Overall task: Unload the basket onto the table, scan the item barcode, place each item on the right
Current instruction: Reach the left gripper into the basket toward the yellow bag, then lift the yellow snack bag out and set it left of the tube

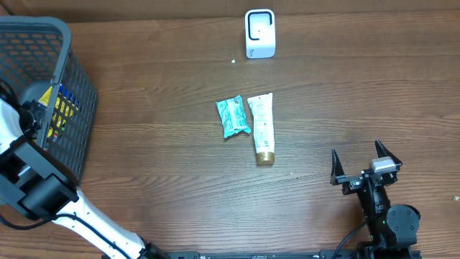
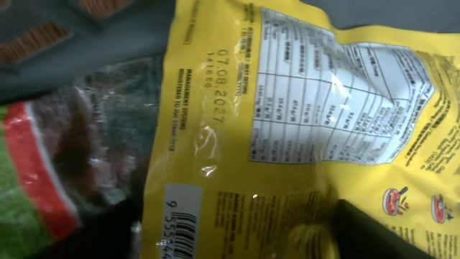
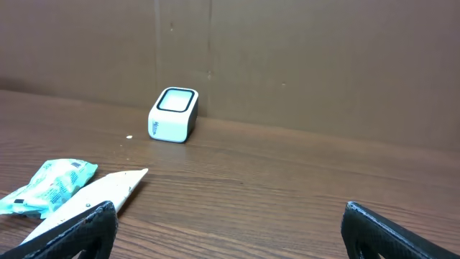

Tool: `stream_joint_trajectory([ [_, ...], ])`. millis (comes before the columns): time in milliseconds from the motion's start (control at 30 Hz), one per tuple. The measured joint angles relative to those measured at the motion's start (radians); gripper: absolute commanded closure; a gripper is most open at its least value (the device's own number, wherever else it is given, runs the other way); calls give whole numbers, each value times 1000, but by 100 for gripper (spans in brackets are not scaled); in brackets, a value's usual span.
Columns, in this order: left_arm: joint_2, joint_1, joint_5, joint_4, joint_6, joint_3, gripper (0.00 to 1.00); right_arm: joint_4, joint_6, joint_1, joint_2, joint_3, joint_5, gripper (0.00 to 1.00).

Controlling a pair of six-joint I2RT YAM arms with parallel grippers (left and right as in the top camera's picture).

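A yellow packet [image 2: 287, 108] fills the left wrist view, its barcode [image 2: 180, 230] at the bottom edge. My left gripper [image 2: 241, 232] is down in the dark mesh basket [image 1: 72, 43], its two dark fingers [image 2: 374, 237] apart on either side of the packet's lower part. Whether they press on it I cannot tell. From overhead the left gripper is seen reaching into the basket, and the yellow packet [image 1: 61, 108] shows through the mesh. The white scanner [image 1: 259, 34] stands at the back of the table. My right gripper [image 1: 359, 162] rests open near the front right, empty.
A teal packet [image 1: 233, 116] and a white tube with a gold cap [image 1: 262, 128] lie side by side mid-table. A red and green packet [image 2: 29, 173] lies beside the yellow one in the basket. The scanner [image 3: 173, 115] stands against a brown wall.
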Motion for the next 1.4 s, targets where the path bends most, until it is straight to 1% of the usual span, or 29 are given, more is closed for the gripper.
stream_joint_trajectory([
  [33,0,0,0,1,3,2,69,0,0,0,0,0,0,0],
  [100,0,0,1,1,2,10,77,0,0,0,0,0,0,0],
  [200,11,-1,10,-10,2,36,95,0,0,0,0,0,0,0],
  [233,17,-1,16,-19,6,48,96,0,0,0,0,0,0,0],
  [367,33,-1,38,-78,6,104,96,0,0,0,0,0,0,0],
  [533,65,-1,85,-221,6,240,96,0,0,0,0,0,0,0],
  [867,77,-8,114,-527,7,682,96,0,0,0,0,0,0,0],
  [1133,77,-13,132,-687,18,910,96,0,0,0,0,0,0,0],
  [1400,75,-35,148,-806,36,1199,96,0,0,0,0,0,0,0],
])
